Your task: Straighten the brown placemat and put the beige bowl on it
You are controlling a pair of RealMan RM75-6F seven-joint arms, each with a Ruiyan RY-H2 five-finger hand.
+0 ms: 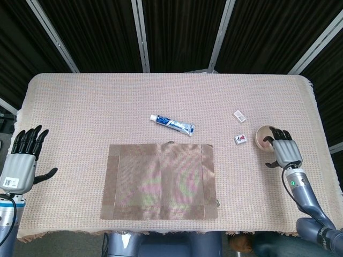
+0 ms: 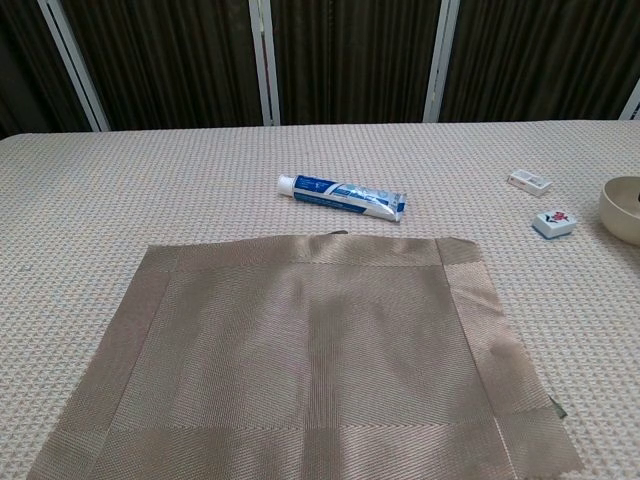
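At the table's left edge, the robot's left hand (image 1: 22,160) hovers with fingers spread wide, holding nothing. The brown woven placemat (image 1: 161,181) lies flat and near square at the front centre, with bare cloth on every side. A blue-and-white toothpaste tube (image 1: 172,124) sits behind it, and two small white tiles (image 1: 240,127) lie to its right. The right hand (image 1: 282,151) reaches the small beige ceramic bowl (image 1: 263,137), fingers over its rim; whether they grip cannot be told. A loose hold could tip the bowl toward the nearby right table edge.
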